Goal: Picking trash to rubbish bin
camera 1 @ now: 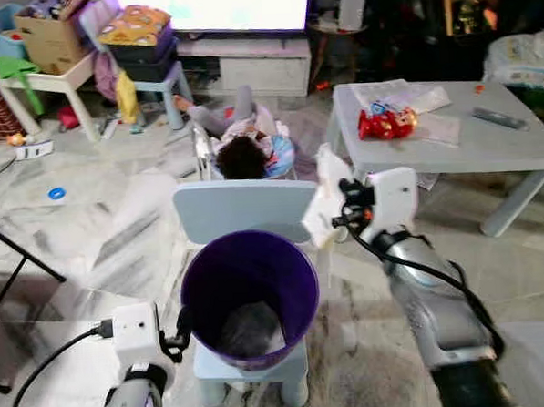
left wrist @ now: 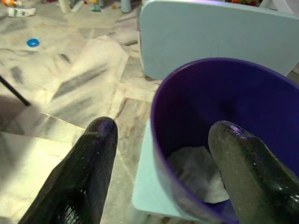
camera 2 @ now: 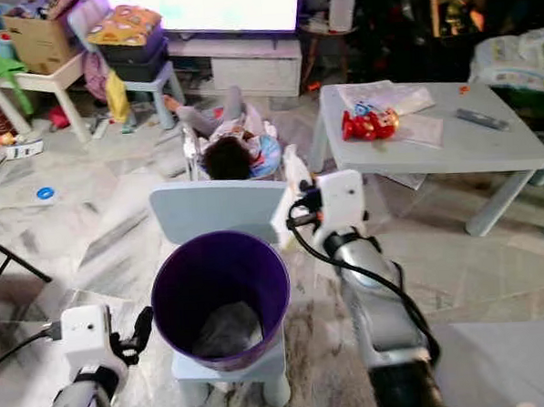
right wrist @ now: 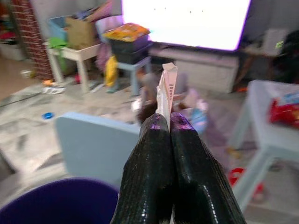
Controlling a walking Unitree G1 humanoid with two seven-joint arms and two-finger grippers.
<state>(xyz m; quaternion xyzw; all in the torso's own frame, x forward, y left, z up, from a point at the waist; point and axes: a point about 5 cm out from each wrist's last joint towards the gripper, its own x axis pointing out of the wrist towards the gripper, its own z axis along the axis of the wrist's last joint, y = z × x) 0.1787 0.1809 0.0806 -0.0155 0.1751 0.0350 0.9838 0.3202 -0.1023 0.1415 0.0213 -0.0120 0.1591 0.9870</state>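
A purple bin (camera 1: 248,278) stands on the seat of a small pale blue chair (camera 1: 245,208). Crumpled white paper (camera 1: 251,328) lies in the bottom of it. My right gripper (right wrist: 167,119) is shut on a flat white piece of trash (camera 1: 326,193), held just above and to the right of the bin's rim. My left gripper (left wrist: 163,130) is open at the bin's left side. Its fingers (left wrist: 93,149) are both outside the bin, to the left of the rim.
A person (camera 1: 242,146) reclines in a small low seat just behind the chair. A grey table (camera 1: 488,151) at the right carries a red packet (camera 1: 386,122) and a remote (camera 1: 498,117). Cluttered small tables (camera 1: 51,83) stand far left. A black stand leg (camera 1: 19,258) crosses the left floor.
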